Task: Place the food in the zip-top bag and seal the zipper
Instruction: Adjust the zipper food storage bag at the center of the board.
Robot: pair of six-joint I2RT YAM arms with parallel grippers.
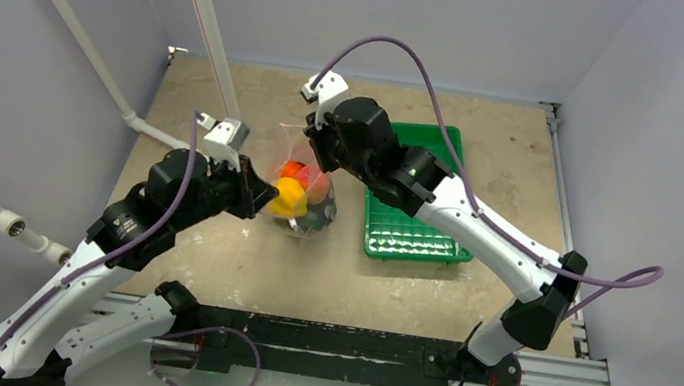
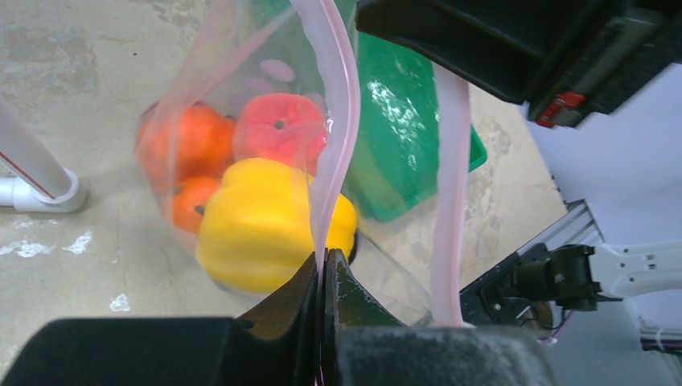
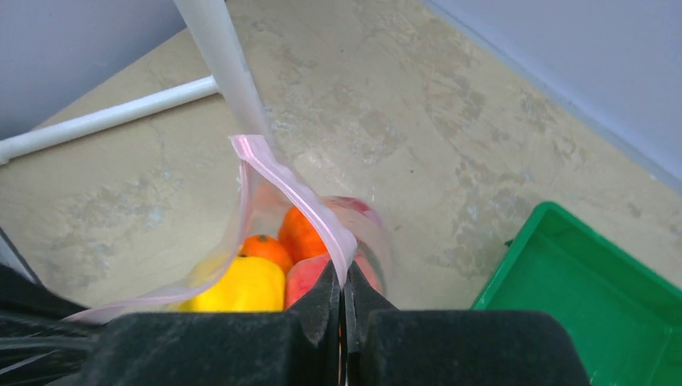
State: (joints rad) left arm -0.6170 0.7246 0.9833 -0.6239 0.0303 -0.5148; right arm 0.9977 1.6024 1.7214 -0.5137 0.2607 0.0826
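The clear zip-top bag [image 1: 303,193] stands at the table's middle with its mouth up. Inside lie a yellow pepper [image 2: 257,225], a red fruit [image 2: 277,129] and orange fruits [image 2: 193,145]. The same food shows in the right wrist view [image 3: 241,285]. My left gripper [image 2: 322,269] is shut on the pinkish zipper [image 2: 334,121] at the bag's near-left side. My right gripper [image 3: 344,281] is shut on the zipper strip [image 3: 301,197] at the far-right side. Both hold the bag's top edge up between them. In the top view the left gripper [image 1: 262,192] and right gripper [image 1: 316,149] flank the bag.
A green ribbed tray [image 1: 418,199] sits right of the bag, partly under the right arm; it also shows in the right wrist view [image 3: 587,297]. White pipes [image 1: 210,28] cross the far left. Grey walls enclose the table.
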